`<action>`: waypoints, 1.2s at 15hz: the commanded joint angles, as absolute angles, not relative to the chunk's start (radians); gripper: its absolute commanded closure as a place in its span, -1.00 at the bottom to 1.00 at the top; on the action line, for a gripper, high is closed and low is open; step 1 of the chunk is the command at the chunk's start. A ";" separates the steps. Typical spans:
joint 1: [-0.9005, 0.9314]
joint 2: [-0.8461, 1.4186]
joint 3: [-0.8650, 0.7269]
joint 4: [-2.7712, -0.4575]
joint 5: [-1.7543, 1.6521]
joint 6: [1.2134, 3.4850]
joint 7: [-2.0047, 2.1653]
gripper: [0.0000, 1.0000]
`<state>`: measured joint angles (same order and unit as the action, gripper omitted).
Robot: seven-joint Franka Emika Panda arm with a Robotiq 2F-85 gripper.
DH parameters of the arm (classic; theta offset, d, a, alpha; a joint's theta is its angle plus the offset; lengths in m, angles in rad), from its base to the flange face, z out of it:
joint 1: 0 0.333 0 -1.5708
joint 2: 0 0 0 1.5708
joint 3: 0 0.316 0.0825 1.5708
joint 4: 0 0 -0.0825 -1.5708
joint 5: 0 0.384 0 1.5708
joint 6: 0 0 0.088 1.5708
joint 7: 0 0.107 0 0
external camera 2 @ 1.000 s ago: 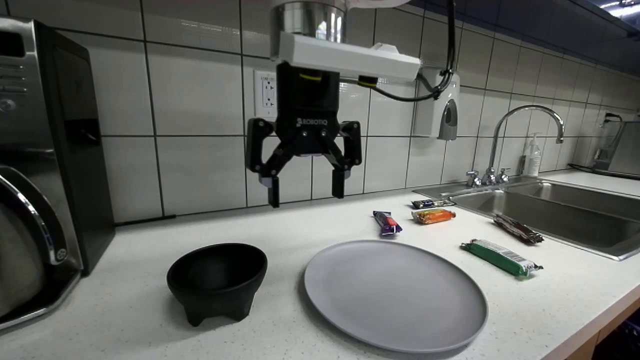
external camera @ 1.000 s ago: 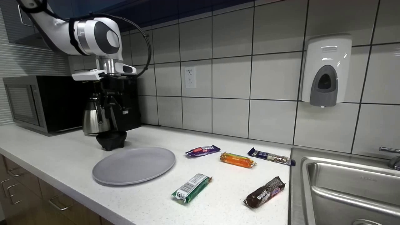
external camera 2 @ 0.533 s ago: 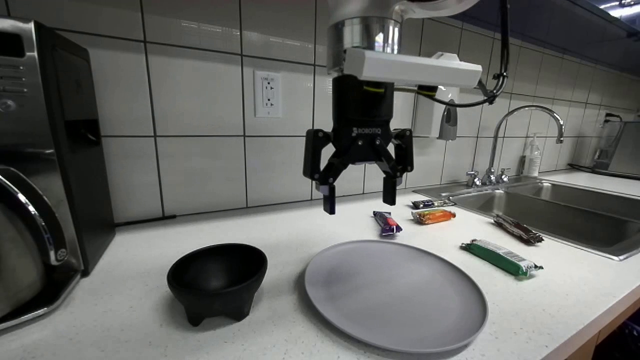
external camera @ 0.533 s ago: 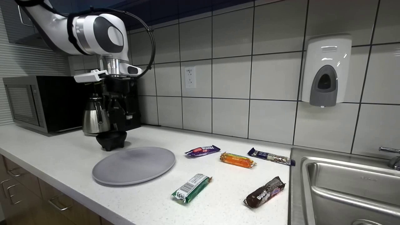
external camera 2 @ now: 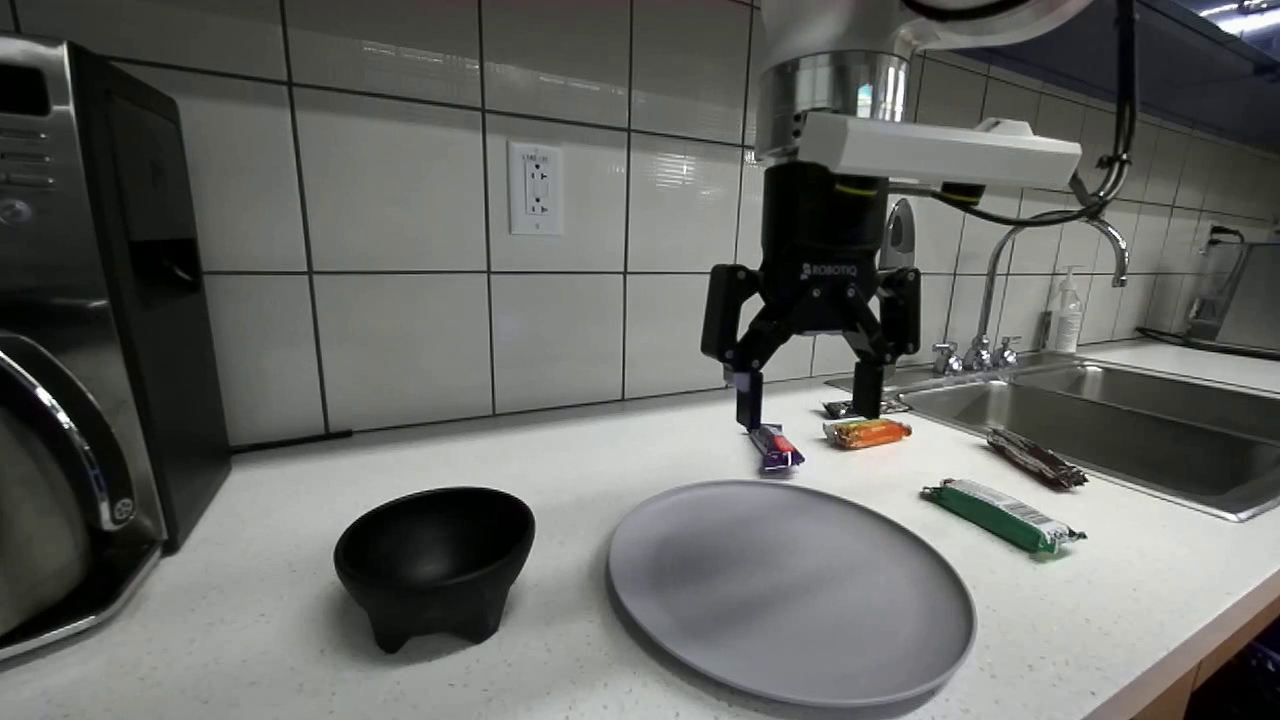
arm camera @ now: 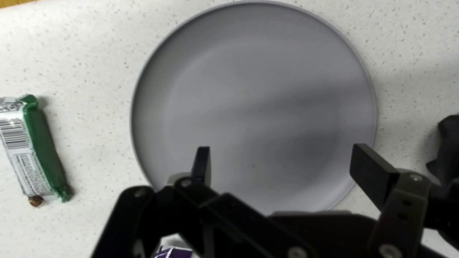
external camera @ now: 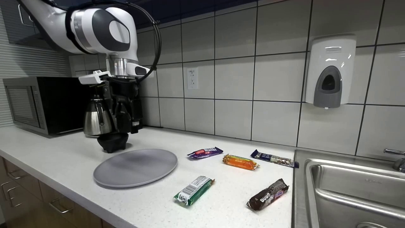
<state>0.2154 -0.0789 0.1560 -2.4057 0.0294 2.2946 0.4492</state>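
Arm (external camera: 104, 31) shifted away from black bowl (external camera 2: 433, 600) and slightly lower; bowl and grey plate (external camera 2: 790, 595) unmoved on tabletop (external camera 2: 300, 480). Jaws wide apart, gripping nothing, hanging above and apart from plate. Green bar (arm camera: 34, 148) beside plate in wrist view; purple bar (external camera: 205, 153), orange bar (external camera: 240, 162) farther along; dark-blue bar (external camera: 275, 158) and brown bar (external camera: 268, 194) near steel sink (external camera: 364, 177). Soap dispenser (external camera: 330, 60) on tiled wall (external camera: 234, 77).

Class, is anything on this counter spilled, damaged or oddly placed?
Nothing clearly stands out. The grey plate lies flat, the black bowl stands upright, and no spill shows. The green bar has a brownish end; whether it's torn, I cannot tell.
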 commanded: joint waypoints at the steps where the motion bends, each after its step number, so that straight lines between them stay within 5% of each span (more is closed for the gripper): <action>1: 0.173 -0.170 0.144 -2.499 0.072 2.329 0.403 -1.00; 18: 0.034 -0.269 0.062 -2.660 0.007 2.386 0.332 -1.00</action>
<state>0.0689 -0.2246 0.0671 -2.6132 0.0357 2.3608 0.3685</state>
